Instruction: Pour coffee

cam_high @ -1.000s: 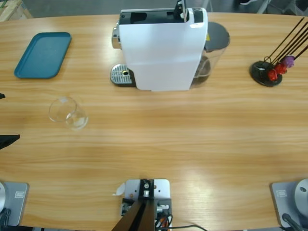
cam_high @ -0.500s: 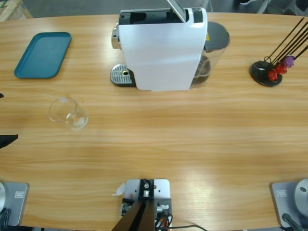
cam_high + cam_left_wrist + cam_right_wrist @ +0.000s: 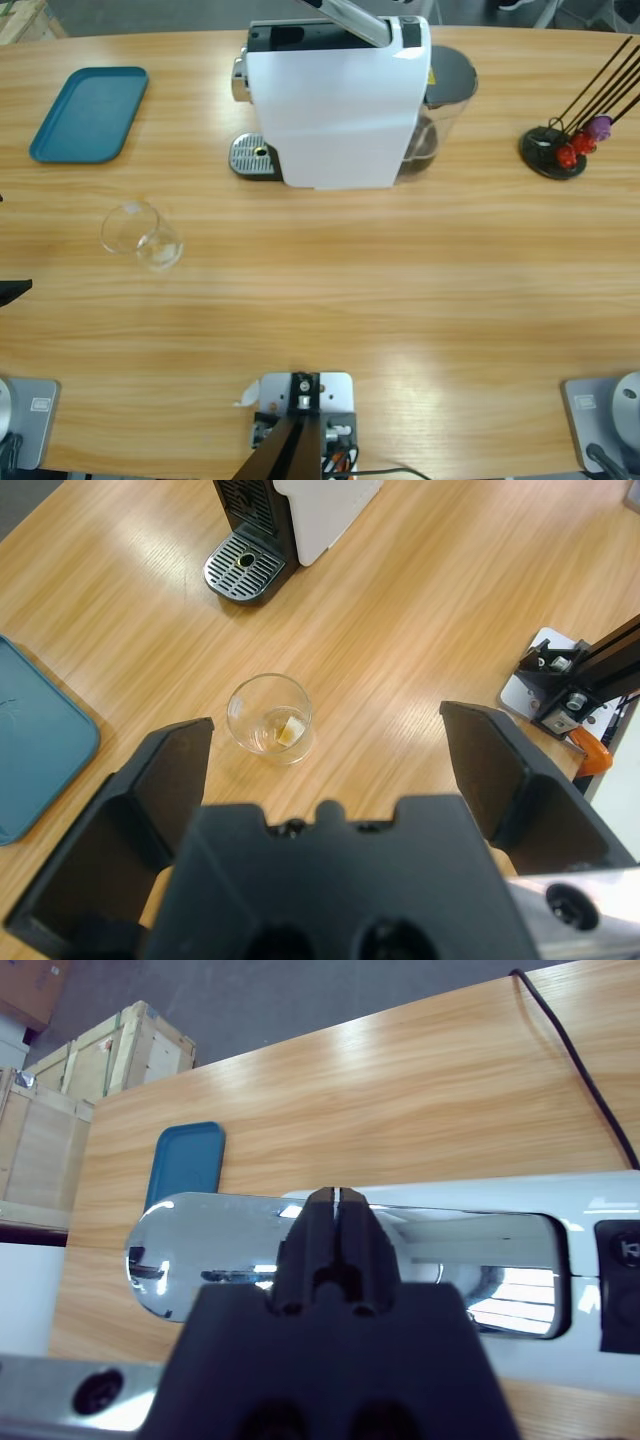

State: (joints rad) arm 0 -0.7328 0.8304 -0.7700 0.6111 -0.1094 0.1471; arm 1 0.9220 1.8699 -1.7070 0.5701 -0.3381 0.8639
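Note:
A small clear glass stands on the table left of the middle, and I see no dark coffee in it. In the left wrist view the glass lies ahead of my left gripper, whose jaws are spread wide and empty. Only the tips of the left gripper show at the left edge of the high view. The white coffee machine stands at the back middle. My right gripper is shut and rests on top of the machine's chrome lever, seen in the high view as a lever slanting low.
A teal tray lies at the back left. The machine's drip grate faces left, with its water tank on the right. A black capsule stand with red and purple capsules sits at the far right.
The chrome lever has swung from upright down towards the left over the machine's top. The left gripper's tips have slid slightly further off the left edge.

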